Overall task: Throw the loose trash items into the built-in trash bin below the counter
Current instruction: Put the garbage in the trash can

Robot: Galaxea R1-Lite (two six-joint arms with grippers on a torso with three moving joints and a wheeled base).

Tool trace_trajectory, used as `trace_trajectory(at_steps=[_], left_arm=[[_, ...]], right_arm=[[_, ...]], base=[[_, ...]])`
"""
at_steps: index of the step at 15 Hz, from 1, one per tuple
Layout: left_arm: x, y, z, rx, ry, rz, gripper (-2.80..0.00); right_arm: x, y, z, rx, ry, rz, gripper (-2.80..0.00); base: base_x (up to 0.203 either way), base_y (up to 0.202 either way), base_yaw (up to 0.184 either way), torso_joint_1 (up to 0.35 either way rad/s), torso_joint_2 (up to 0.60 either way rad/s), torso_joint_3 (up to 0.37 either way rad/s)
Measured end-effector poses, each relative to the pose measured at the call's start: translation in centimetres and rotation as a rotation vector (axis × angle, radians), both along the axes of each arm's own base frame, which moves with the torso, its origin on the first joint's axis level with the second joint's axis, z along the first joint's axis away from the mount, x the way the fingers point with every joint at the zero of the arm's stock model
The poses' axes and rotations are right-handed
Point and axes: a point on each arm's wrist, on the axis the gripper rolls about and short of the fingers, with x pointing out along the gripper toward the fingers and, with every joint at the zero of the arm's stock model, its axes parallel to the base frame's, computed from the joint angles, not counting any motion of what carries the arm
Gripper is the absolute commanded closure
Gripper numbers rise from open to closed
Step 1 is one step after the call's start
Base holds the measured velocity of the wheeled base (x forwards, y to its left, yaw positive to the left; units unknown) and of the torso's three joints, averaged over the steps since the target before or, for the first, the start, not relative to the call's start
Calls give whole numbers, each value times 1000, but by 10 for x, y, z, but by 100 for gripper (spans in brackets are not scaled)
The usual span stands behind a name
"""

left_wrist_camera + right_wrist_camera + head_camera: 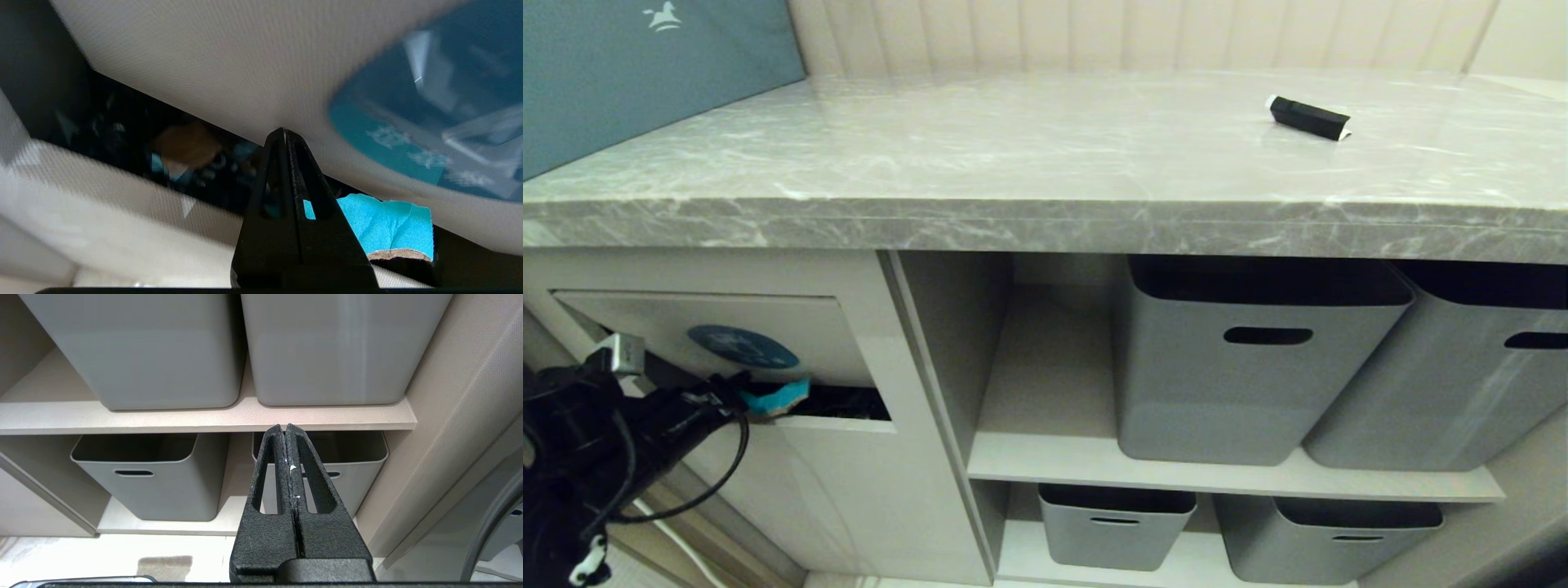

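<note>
Cabinet front with a marble table (980, 155) above it, shown from the head and both wrists. The left claw (742, 400) is seen at the lower edge of the bin flap (711, 327), its fingers pressed together on the cardboard scrap (778, 397), whose blue face is turned outward. The flap is pushed inward, so that a dark slot is opened beneath it, and the scrap is held at the mouth of that slot, over its lower lip. In the left wrist view the closed tips (284, 141) are shown against the flap, just beside the round blue sticker (429, 122), with the scrap (384, 228) projecting to one side; other scraps are visible in the dark interior of the bin (188, 159). The black wrapper (1308, 118) is left lying on the table, towards its right end, well apart from the flap. A teal box (637, 73) is stood at the left rear of the table. The right claw (286, 433) is shown fully closed and empty, held before the shelves of grey tubs (155, 477).
</note>
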Motion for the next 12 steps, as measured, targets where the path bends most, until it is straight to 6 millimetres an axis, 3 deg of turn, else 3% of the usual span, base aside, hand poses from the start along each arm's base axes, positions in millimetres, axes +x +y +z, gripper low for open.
trace_trajectory(at_steps=[8,9,12], left_arm=[[19,4,8,-11,-59,-2,0],[19,4,8,-10,-62,-2,-280],[18,4,7,-18,-56,0,-280]], right_arm=[[0,0,0,0,0,0,0],[0,0,0,0,0,0,0],[0,0,0,0,0,0,0]], base=[[0,0,0,0,0,0],[0,0,0,0,0,0],[0,0,0,0,0,0]])
